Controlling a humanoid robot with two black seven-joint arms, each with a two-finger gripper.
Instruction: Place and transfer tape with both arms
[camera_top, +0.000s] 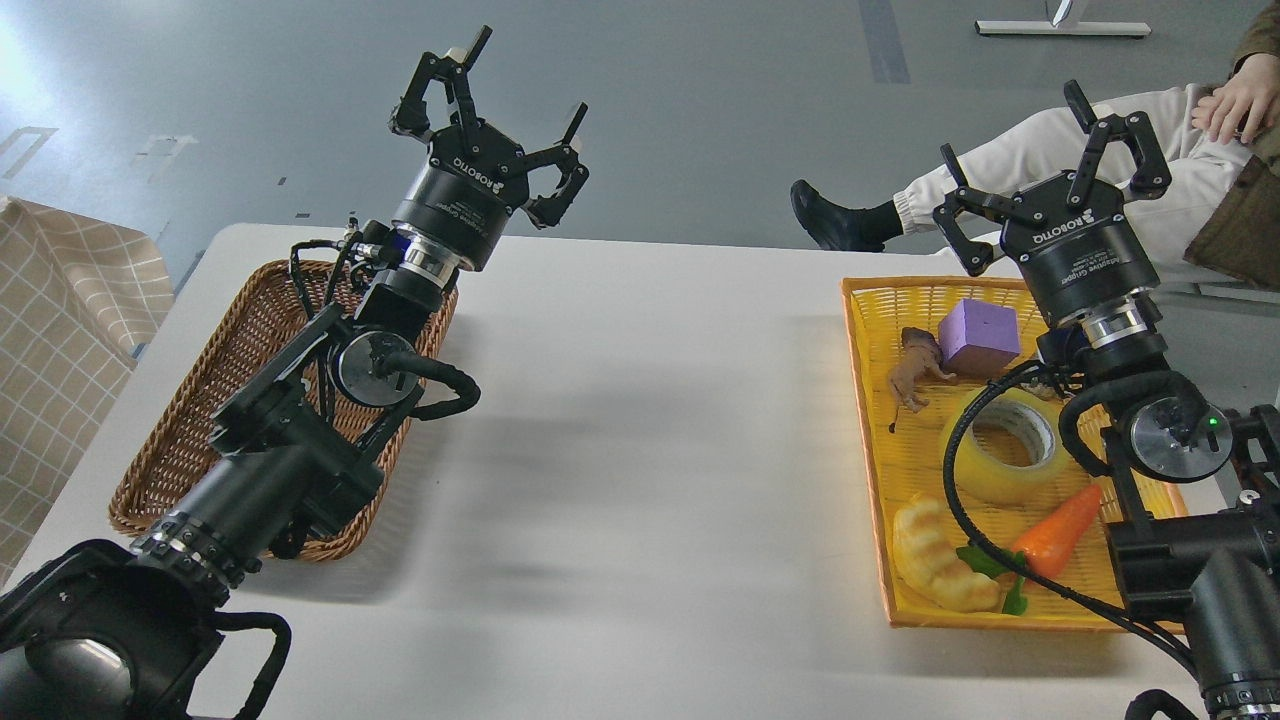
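Note:
The tape (1008, 446), a wide yellow translucent roll with a pale core, lies flat in the orange basket (868, 400) at the right. My right gripper (1050, 160) is raised above the basket's far end, fingers spread open and empty, well above and behind the tape. A black cable of the right arm curves over the tape's left edge. My left gripper (500, 110) is held high over the far corner of the brown wicker basket (200, 420) at the left, open, with nothing in it.
In the orange basket also lie a purple block (978, 335), a brown toy animal (915, 370), an orange carrot toy (1062, 530) and a pale croissant toy (940, 568). A seated person's legs (1000, 170) are behind the table at right. White tabletop (650, 430) separates the baskets.

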